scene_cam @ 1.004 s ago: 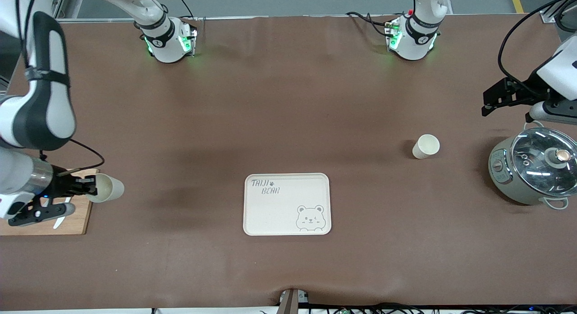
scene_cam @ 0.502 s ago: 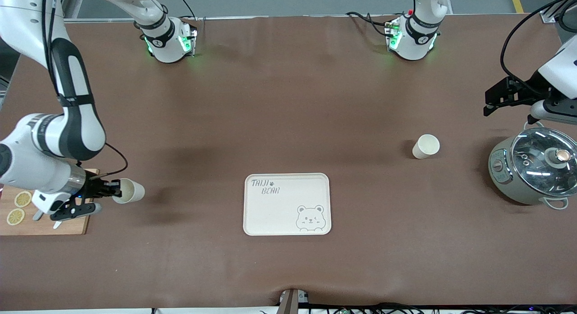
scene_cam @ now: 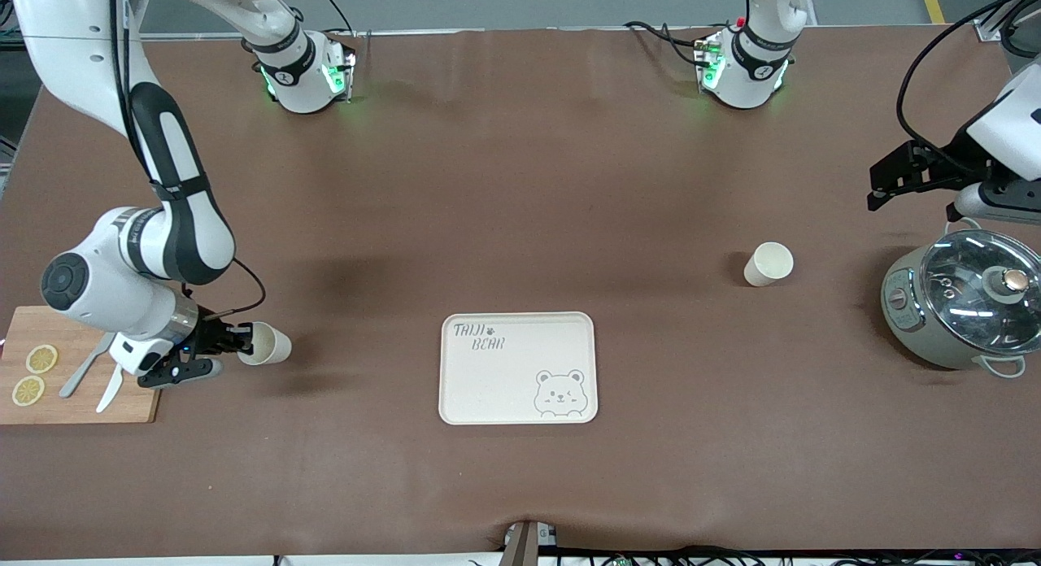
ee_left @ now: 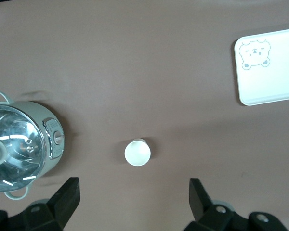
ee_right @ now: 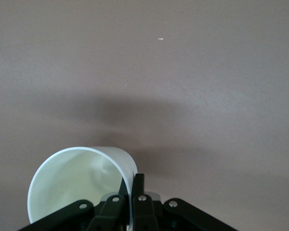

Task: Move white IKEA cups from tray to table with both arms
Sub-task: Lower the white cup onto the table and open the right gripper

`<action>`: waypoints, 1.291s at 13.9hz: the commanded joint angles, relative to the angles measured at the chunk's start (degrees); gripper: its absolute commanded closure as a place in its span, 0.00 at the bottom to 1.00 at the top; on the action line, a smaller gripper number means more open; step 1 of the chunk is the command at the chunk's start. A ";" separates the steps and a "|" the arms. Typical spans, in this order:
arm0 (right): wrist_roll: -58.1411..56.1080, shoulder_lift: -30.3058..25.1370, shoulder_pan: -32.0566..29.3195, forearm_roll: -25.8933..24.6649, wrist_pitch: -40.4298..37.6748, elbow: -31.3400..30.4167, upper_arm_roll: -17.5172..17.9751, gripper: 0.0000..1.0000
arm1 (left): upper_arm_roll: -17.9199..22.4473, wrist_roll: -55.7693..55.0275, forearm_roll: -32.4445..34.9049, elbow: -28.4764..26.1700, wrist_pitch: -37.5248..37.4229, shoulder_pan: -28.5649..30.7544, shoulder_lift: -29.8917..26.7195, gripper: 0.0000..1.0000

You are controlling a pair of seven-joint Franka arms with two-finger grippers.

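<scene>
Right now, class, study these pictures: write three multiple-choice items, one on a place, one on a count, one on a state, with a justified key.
1. Where does the free white cup stand?
A. On the bear tray
B. On the table between tray and pot
C. On the cutting board

2. How many white cups show?
A. One
B. Two
C. Three

3. The right gripper is:
A. Open, empty
B. Shut on the held cup
C. Shut, empty

Key: B, bare cloth surrounds it; B, one stands, one is held; B, its fingers pinch the rim. The left gripper hangs open.

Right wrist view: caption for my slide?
Right pincer shut on a white cup's rim, carrying it over the brown table.
</scene>
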 commanded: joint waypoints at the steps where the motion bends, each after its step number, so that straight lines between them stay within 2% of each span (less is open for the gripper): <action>1: -0.33 1.68 1.39 2.06 4.31 -0.99 -0.17 1.00 | -0.07 -1.25 -0.41 0.60 0.02 -0.23 -0.14 0.00; 3: -0.24 3.35 2.18 2.06 7.21 -0.99 -0.17 1.00 | -0.07 -1.16 -0.41 0.60 0.02 -0.23 -0.05 0.00; 9: -0.32 4.33 2.27 2.06 8.63 -0.82 -0.17 1.00 | -0.07 -1.34 -0.24 0.51 0.02 -0.31 0.92 0.00; 10: -0.59 4.33 2.10 2.06 8.10 -0.47 -0.25 0.60 | -0.07 -1.34 -0.24 0.51 0.02 -0.31 1.01 0.00; 11: -0.59 4.24 1.83 2.06 8.19 -0.38 -0.25 0.01 | -0.07 -1.34 -0.15 0.51 0.02 -0.31 1.09 0.00; 13: -1.72 3.28 1.48 1.89 6.79 0.76 -0.34 0.00 | -0.07 -1.34 -0.24 0.51 0.02 -0.31 1.09 0.00; 14: -2.25 2.58 1.22 1.80 3.47 2.42 -0.43 0.00 | -0.07 -1.34 -0.24 0.51 0.02 -0.31 1.09 0.00; 15: -2.17 2.14 0.95 1.71 -1.34 5.31 -0.60 0.00 | -0.07 -1.34 -0.24 0.51 0.02 -0.31 1.09 0.00; 18: -1.64 1.96 -0.63 1.18 -21.63 19.43 -1.39 0.00 | -0.07 -1.34 -0.32 0.51 0.02 -0.31 1.09 0.00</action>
